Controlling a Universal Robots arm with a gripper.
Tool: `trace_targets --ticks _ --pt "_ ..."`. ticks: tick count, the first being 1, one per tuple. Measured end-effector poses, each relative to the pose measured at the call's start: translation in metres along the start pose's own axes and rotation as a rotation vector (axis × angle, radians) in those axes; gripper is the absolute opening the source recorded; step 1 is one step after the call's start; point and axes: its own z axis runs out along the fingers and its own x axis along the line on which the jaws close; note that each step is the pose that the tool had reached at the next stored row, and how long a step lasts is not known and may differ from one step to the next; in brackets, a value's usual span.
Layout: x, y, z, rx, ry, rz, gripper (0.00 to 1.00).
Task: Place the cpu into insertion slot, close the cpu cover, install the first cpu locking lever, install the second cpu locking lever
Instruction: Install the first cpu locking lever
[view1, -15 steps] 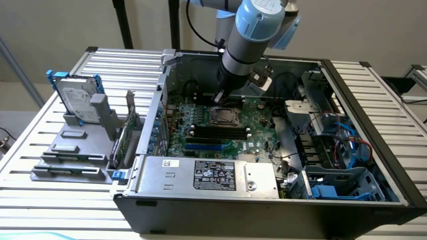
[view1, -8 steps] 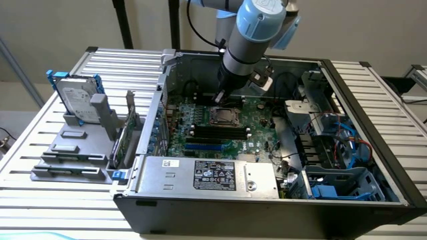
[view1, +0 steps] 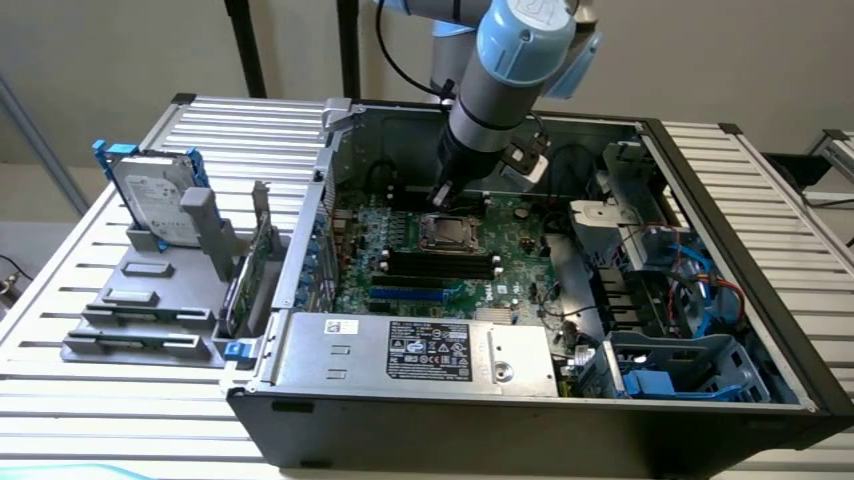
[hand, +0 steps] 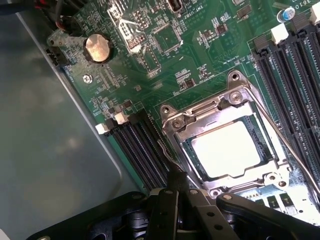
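Now | cpu (hand: 227, 150) flat in insertion slot (hand: 188, 149) | cpu cover (hand: 200, 119) down | lever (hand: 282, 137) lies along cover's side | gripper (hand: 181, 194) state: closed, empty

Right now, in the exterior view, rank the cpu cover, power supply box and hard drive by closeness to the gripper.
1. cpu cover, right under the gripper.
2. power supply box, nearer the camera.
3. hard drive, outside the case, exterior view's left.

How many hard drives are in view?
1. The hard drive stands on the grey rack at the exterior view's left, outside the computer case. More may be hidden inside it.
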Motion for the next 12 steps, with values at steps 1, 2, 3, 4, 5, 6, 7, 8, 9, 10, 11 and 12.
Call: trace_targets --ticks 1,2,3,4,5,6,7,8,9,10,11,12 --pt "0.0001 0.0003 0.0002 -0.0001 -0.0001 0.0 0.11" --pt "0.0001 0.0006 0.0005 -0.0003 -0.0002 0.0 0.11" --pt "0.0002 0.0009 0.0008 -0.0005 -0.0004 0.0 0.11" --pt "0.0002 0.0011 0.001 -0.0008 -0.0005 0.0 0.11" --pt "0.0003 0.0014 0.0013 -0.001 -0.0006 0.0 0.11" --pt "0.0003 0.0017 0.0016 -0.0014 -0.0008 0.0 0.11" --pt "0.0003 0.0019 0.0019 -0.0018 -0.0009 0.0 0.11" --pt "0.0003 0.0022 0.0022 -0.0023 -0.0011 0.0 0.11" --pt "0.0003 0.0024 0.0026 -0.0028 -0.0012 0.0 0.11" --pt "0.0003 0.0027 0.0029 -0.0032 -0.0014 0.0 0.11" --pt "0.0004 0.0031 0.0032 -0.0036 -0.0016 0.0 0.11" --pt "0.0005 0.0034 0.0035 -0.0041 -0.0018 0.0 0.11"
